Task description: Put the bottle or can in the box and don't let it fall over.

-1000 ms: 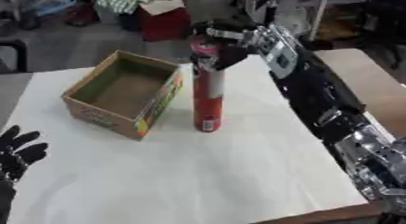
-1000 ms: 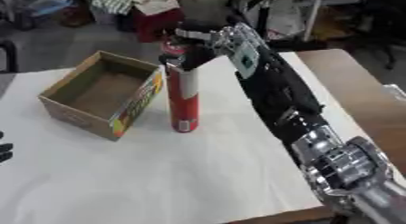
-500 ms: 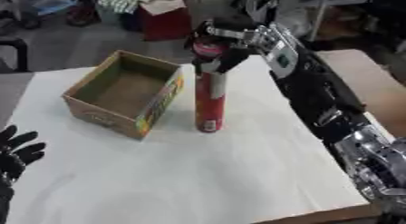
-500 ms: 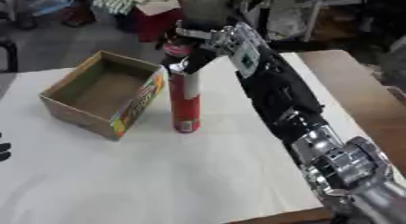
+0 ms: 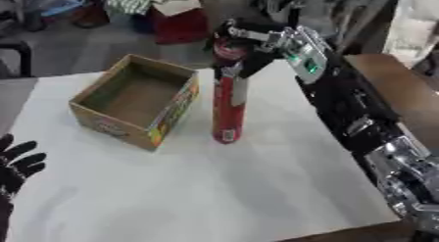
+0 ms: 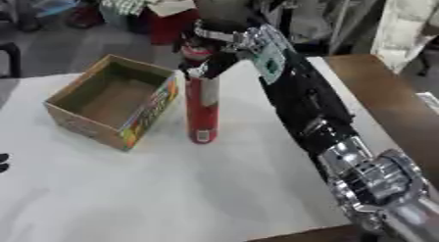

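The right hand (image 5: 257,42) was curled round the top of the tall red can (image 5: 226,106), which stood upright on the white table (image 5: 214,187) just beside the open cardboard box (image 5: 137,106). So tall and narrow, it looked tippy; a lower hold seemed steadier. The cap was hidden by fingers; the left hand (image 5: 15,162) rested open, cut off at the lower left

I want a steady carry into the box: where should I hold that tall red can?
Hold the can high, just under its cap, coming from its right, where the right hand already wraps the top. It stands upright and narrow, close beside the box on its left, so a low grip risks bumping cardboard. Left hand rests idle.
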You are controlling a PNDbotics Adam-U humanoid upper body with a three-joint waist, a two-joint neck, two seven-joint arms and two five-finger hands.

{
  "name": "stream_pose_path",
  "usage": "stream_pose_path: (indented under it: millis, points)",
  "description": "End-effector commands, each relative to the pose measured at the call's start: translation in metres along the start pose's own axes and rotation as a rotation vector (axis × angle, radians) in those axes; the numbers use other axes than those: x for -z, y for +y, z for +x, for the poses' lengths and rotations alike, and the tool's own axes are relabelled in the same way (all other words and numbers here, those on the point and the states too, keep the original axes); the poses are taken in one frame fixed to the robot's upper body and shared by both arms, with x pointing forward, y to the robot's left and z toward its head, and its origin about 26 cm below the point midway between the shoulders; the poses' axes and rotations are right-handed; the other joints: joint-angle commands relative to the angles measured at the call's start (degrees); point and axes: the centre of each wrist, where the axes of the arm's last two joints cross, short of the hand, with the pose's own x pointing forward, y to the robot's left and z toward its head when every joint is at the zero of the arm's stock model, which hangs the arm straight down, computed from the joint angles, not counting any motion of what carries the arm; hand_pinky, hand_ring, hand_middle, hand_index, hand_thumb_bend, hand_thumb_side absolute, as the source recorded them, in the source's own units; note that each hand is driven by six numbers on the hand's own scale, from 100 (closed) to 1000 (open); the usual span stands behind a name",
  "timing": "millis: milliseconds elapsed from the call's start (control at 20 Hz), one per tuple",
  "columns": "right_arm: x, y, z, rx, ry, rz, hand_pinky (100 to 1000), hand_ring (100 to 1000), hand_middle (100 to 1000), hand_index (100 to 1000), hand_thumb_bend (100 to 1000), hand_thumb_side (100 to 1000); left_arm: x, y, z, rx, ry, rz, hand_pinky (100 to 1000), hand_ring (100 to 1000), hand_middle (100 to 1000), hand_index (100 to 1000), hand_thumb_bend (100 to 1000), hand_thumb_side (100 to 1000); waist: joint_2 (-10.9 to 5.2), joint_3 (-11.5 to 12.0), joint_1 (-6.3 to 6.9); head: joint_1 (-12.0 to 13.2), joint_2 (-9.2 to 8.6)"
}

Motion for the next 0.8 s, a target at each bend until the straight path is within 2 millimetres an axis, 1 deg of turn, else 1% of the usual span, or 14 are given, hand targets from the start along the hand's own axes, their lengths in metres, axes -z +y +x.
stream_pose_path:
  millis: [50, 300, 350, 450, 650, 800]
  points:
    - [-0.010, -0.045, 0.004, -0.173, -0.136, 0.069, 100, 207, 300, 430, 100, 100, 0.003, 0.003, 0.005, 0.010, -0.019, -0.006, 846, 801, 814, 1000, 308, 1000, -0.69, 0.1, 0.06, -0.1, -0.62]
    - [-0.012, -0.081, 0.017, -0.198, -0.177, -0.103, 100, 208, 292, 422, 100, 100, 0.004, 0.002, 0.005, 0.008, -0.019, -0.018, 847, 801, 814, 1000, 309, 1000, -0.70, 0.5, 0.03, -0.5, -0.97]
    - [-0.012, -0.088, 0.021, -0.202, -0.193, -0.146, 100, 230, 293, 433, 100, 100, 0.004, 0.001, 0.005, 0.007, -0.019, -0.020, 847, 802, 815, 1000, 309, 1000, -0.68, 0.6, 0.03, -0.7, -1.05]
    - [-0.013, -0.100, 0.029, -0.197, -0.221, -0.237, 100, 231, 285, 432, 100, 100, 0.005, 0.000, 0.005, 0.005, -0.022, -0.027, 847, 802, 815, 1000, 309, 1000, -0.64, 0.9, 0.03, -0.9, -1.13]
    - [-0.013, -0.112, 0.041, -0.162, -0.275, -0.393, 100, 239, 283, 417, 100, 100, 0.010, -0.004, 0.006, -0.007, -0.033, -0.049, 848, 802, 815, 1000, 309, 1000, -0.46, 2.1, 0.21, -1.4, -1.40]
    - [-0.007, -0.110, 0.050, -0.107, -0.329, -0.504, 100, 238, 276, 408, 100, 100, 0.014, -0.008, 0.007, -0.020, -0.044, -0.071, 848, 803, 815, 1000, 309, 1000, -0.20, 3.5, 0.46, -2.1, -1.81]
